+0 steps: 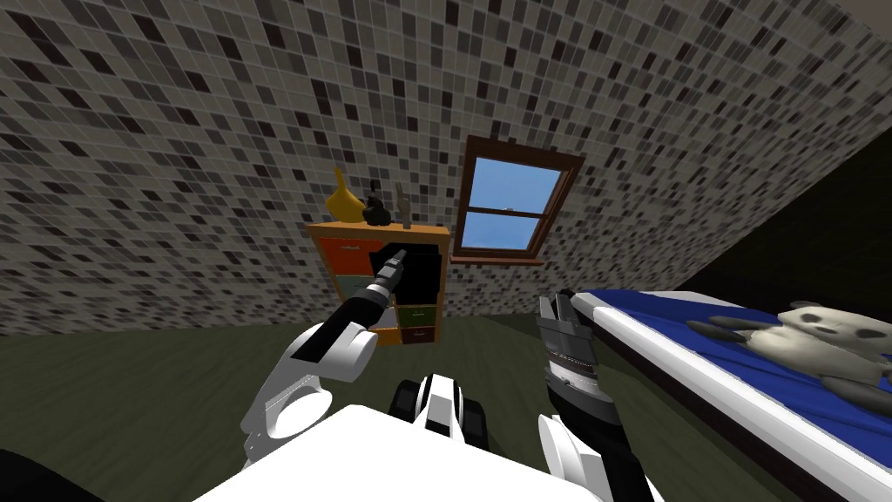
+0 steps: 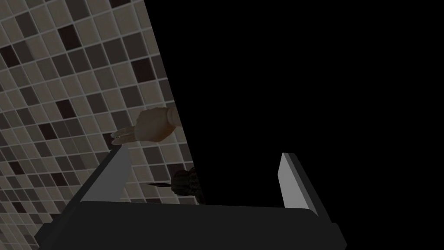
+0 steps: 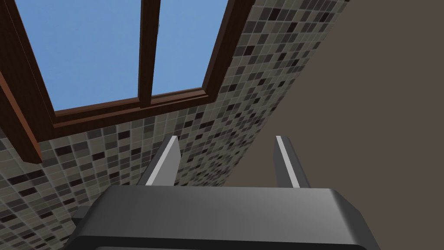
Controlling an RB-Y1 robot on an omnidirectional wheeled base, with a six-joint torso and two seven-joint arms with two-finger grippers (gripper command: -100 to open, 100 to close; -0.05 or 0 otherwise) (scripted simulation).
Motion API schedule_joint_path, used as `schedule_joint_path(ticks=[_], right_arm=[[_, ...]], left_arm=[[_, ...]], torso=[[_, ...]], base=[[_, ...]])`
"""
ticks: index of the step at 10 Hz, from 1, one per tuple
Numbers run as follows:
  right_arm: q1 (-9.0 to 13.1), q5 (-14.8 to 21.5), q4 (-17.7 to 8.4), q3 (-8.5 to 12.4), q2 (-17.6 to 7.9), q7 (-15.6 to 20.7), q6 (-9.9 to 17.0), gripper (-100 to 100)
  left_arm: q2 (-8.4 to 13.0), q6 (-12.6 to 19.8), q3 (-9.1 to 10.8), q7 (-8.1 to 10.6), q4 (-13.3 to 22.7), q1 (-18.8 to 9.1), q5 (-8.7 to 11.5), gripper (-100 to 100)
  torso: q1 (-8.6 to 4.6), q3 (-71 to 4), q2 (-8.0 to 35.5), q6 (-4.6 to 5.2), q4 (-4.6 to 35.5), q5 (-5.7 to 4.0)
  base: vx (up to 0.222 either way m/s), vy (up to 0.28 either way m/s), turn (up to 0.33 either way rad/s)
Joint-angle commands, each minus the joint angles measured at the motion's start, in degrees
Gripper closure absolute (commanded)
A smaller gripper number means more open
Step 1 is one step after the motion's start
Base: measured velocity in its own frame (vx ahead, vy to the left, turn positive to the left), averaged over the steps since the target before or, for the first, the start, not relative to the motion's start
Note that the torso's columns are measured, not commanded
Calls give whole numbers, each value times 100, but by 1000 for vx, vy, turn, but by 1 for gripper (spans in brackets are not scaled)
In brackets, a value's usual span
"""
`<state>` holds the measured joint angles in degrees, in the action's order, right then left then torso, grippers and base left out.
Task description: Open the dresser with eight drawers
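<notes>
Left gripper (image 2: 204,152): jaws apart, nothing between them. Just past them is a flat black area, with the tiled wall (image 2: 65,87) beside it. At that border a tan rounded object (image 2: 154,126) and a small dark object (image 2: 186,183) poke out; cannot tell what they are from the wrist view. In the head view the left arm is stretched forward and the left gripper (image 1: 398,259) sits at the upper right of the dresser (image 1: 347,254), which stands against the tiled wall. It is on or just in front of a black patch (image 1: 416,274) larger than the neighbouring drawer fronts. Cannot tell whether that patch is a drawer face, a drawer pulled partway out, or an open cavity. An orange drawer front is to its side and smaller drawers (image 1: 416,315) lie below. On the dresser top are a yellow vase (image 1: 343,203) and a dark figure (image 1: 376,212). Right gripper (image 3: 227,139): jaws apart and empty, raised well clear of the dresser beside the bed (image 1: 662,322), where a plush toy (image 1: 819,344) lies. Judgement: the step in hand is the reach at the upper right drawer, with no grip made. The next move calls for finding a handle or edge in the black patch, closing on it, then pulling straight back along the drawer's line. No handle is visible, so alignment is the main doubt.
</notes>
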<state>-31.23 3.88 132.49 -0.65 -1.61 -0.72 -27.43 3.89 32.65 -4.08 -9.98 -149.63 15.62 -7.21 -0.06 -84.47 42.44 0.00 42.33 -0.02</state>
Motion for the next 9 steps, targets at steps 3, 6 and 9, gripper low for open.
schedule_joint_path(ticks=[3, 6, 9], right_arm=[[1, 0, 0, 0, 0, 0, 0, 0], [0, 0, 0, 0, 0, 0, 0, 0], [0, 0, 0, 0, 0, 0, 0, 0]], left_arm=[[-4, 632, 89, -42, 8, -660, -7, -100], [-3, 1021, 151, -67, 17, -1069, -8, -100], [4, 1192, 179, -67, 59, -1191, 9, -100]], torso=[[5, -8, -12, 0, -4, 1], [7, -12, -17, 0, -3, 1], [-4, 6, 17, -4, 25, -12]], base=[[-28, 0, 11], [-26, 3, 9], [-13, 4, 7]])
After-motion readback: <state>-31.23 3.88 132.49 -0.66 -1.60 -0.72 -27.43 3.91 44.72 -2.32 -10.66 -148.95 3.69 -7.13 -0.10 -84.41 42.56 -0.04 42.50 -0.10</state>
